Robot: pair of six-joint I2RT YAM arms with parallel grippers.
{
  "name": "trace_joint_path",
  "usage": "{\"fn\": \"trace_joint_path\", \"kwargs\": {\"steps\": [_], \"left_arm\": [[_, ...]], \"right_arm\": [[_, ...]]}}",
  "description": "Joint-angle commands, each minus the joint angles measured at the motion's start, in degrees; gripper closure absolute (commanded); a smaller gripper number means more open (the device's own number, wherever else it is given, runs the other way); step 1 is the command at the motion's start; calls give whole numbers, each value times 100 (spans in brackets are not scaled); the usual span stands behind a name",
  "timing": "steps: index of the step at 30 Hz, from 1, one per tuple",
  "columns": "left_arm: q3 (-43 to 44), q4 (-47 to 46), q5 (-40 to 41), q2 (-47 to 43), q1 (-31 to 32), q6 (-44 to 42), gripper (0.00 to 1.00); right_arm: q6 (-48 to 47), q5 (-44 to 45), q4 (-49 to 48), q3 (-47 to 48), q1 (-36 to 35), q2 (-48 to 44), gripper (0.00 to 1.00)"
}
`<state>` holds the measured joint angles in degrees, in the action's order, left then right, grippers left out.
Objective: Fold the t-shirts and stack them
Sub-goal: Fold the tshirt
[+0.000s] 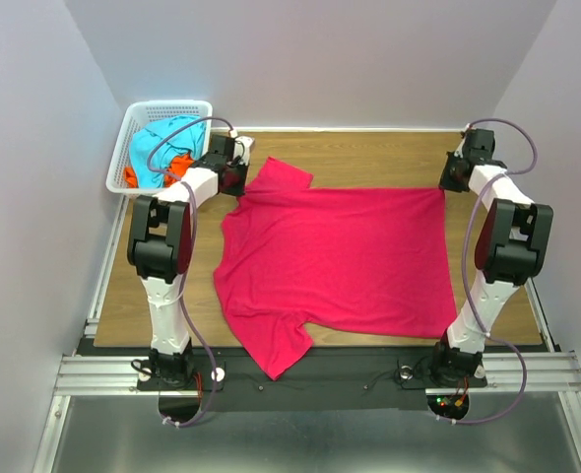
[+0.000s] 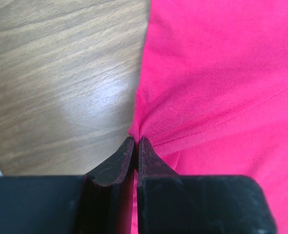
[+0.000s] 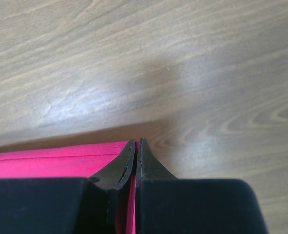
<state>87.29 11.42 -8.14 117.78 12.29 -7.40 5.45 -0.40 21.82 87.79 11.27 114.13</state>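
Top view: pink shirt (image 1: 340, 261) lies spread flat on the surface (image 1: 389, 148), reaching from one hand to the other. Left hand (image 1: 233, 179) is at the far shoulder beside the sleeve, right hand (image 1: 452, 179) at the far hem corner. Just beyond the left hand, a basket (image 1: 123, 148) holds the blue shirt (image 1: 158, 143) and orange shirt (image 1: 180, 168).

Left wrist: fingers closed to a sliver on a pinch of cloth. Wrinkles fan out ahead and right of the tips. Bare surface to the left.

Right wrist: fingers pressed together. The hem runs in from the left to the tips and a pink strip shows between them, so likely a thin pinch on the corner.

Handling, my guess: light, limp, thin cloth that won't hold shape and will sag and drag. Best taken at edges or corners, both far ones lifted evenly. The thin right-side pinch could slip.
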Motion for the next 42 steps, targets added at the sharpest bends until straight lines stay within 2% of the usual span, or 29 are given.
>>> {"fn": "trace_joint_path", "kwargs": {"steps": [1,5,16,25,35,42], "left_arm": [[-71,-149,67,-641,-69,19,96],[-159,-157,23,-817,-69,89,96],[-1177,-360,-56,-1643,-69,292,96],[-1811,-342,67,-2249,-61,467,95],[-2391,-298,119,-2461,-34,696,96],[-2646,-483,111,-2400,-25,714,96]], "right_arm": [[122,155,-222,-270,25,-522,99],[158,181,-275,-499,33,-795,99],[404,225,-337,-1299,25,-1498,99],[799,664,-381,-2037,33,-2254,99],[1484,963,-407,-2810,25,-2764,99],[1801,954,-512,-3233,33,-2668,99]]}}
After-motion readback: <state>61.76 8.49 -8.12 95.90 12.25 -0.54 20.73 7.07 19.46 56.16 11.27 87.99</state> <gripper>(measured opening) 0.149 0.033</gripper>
